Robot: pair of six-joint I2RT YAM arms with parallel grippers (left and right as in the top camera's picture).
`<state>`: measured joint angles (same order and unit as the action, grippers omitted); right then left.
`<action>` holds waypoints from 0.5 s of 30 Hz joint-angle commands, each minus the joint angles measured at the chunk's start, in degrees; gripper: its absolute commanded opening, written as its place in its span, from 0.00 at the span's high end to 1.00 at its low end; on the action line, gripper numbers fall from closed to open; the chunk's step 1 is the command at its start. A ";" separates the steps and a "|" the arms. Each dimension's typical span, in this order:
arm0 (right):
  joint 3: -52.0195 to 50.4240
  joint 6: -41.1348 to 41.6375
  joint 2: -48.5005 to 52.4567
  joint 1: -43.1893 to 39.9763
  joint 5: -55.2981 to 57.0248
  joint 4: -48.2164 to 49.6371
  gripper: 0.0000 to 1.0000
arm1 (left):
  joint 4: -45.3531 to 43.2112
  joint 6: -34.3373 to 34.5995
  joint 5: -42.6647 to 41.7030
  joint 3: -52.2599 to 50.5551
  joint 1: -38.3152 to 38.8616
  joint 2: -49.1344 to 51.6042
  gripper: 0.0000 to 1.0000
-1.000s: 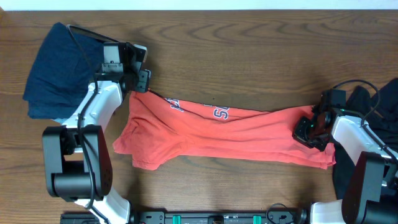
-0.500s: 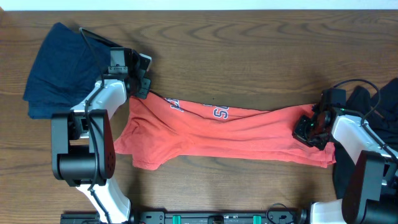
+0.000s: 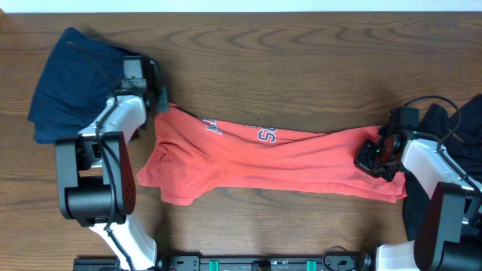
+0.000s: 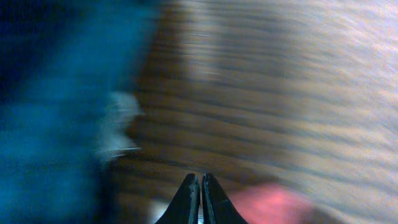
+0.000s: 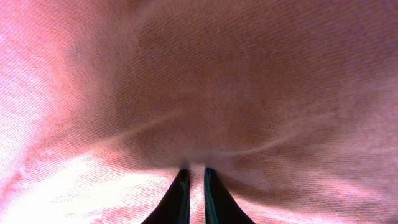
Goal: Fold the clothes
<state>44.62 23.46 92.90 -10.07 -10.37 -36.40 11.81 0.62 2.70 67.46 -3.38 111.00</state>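
Pressing its two fingers flat together, the left hand (image 3: 159, 98) now sits at the far left corner of the coral-red T-shirt (image 3: 286, 162). A second ago the fingers stood spread, and the wrist was turned further toward the far edge. The left wrist view is smeared by motion. It shows the closed fingertips over wood with a pink blur beside them, so I cannot tell whether any cloth is caught. The shirt's corner beside this hand rises in a small peak that was flatter before.

The right hand (image 3: 373, 159) has not shifted. Its fingers are nearly closed and pinch a pucker of red cloth at the shirt's right end.

The T-shirt lies stretched left to right across the middle of the tabletop (image 3: 301, 60), with its white-and-navy lettering (image 3: 267, 136) creased into a fold and only partly readable. Bare wood shows between the shirt and the far edge, with a narrower strip along the near edge.

A navy garment (image 3: 68, 86) is bunched in the far left corner, just beside the left hand and partly under that arm. Dark garments (image 3: 463, 113) at the right edge are cut off by the picture and partly covered by the right arm.
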 commanded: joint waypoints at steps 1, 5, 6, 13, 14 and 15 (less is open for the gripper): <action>-2.82 1.44 5.05 -0.48 6.47 0.98 0.90 | 0.31 10.03 2.69 1.57 -1.49 -0.33 0.94; -2.82 2.27 5.05 -0.48 7.02 0.66 0.90 | 1.68 10.25 2.71 1.57 -1.49 -0.55 0.94; -2.82 2.27 5.05 -0.48 7.02 0.66 0.90 | 1.86 10.25 2.71 1.57 -1.49 -0.66 0.94; -2.82 2.23 5.05 -0.48 7.02 0.24 0.87 | 0.15 6.43 -6.60 1.57 -1.49 -3.91 0.77; -2.82 2.23 5.05 -0.48 7.02 0.20 0.85 | -0.26 4.37 -8.90 1.57 -1.42 -4.59 0.73; -2.82 2.23 5.05 -0.48 6.99 0.15 0.84 | -0.44 2.43 -10.43 1.57 -1.31 -5.11 0.68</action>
<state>44.86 25.19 93.01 -10.07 -10.46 -36.69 12.03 7.38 -1.34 67.55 -4.82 109.45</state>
